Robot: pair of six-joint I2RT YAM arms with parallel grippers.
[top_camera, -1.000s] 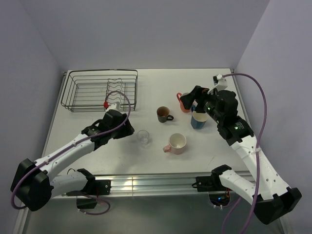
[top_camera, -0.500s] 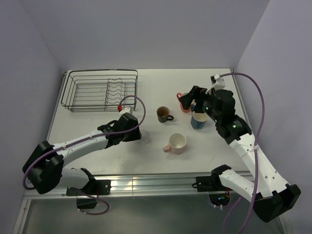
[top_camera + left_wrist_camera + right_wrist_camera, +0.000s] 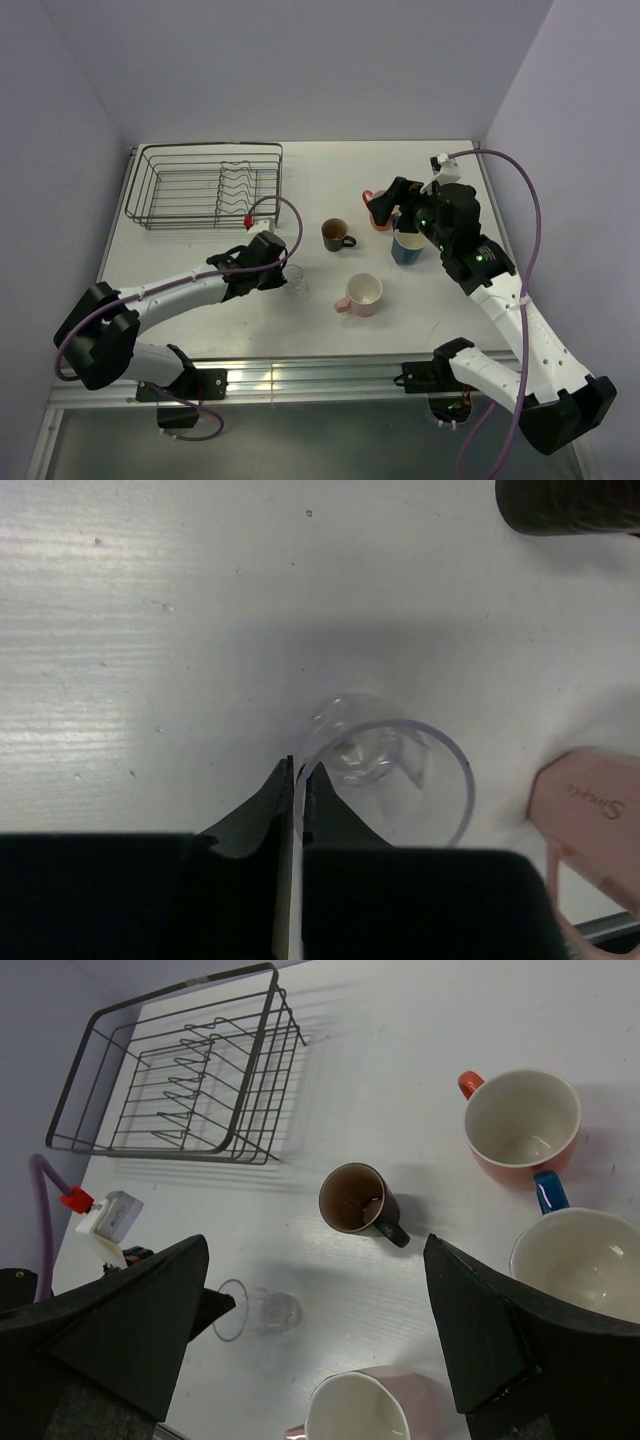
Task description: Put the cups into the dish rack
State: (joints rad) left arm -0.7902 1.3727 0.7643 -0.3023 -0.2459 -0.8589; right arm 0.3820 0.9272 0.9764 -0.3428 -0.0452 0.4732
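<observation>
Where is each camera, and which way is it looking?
Top external: high behind the robot, looking down over the table; left arm and right arm show, dish rack far left.
Left wrist: on the left arm, looking down at the glass tumbler; the nearly shut left gripper shows.
Right wrist: on the right arm, looking across the brown mug toward the dish rack; the open right gripper shows.
Shared: both wrist views show the glass tumbler and pink mug.

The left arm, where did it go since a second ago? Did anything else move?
The left gripper moved down and slightly right to the glass tumbler, and its fingertips now sit at the rim; whether they grip it is unclear. The right gripper barely shifted, open near the orange mug. The brown mug, pink mug and dish rack stayed put.
</observation>
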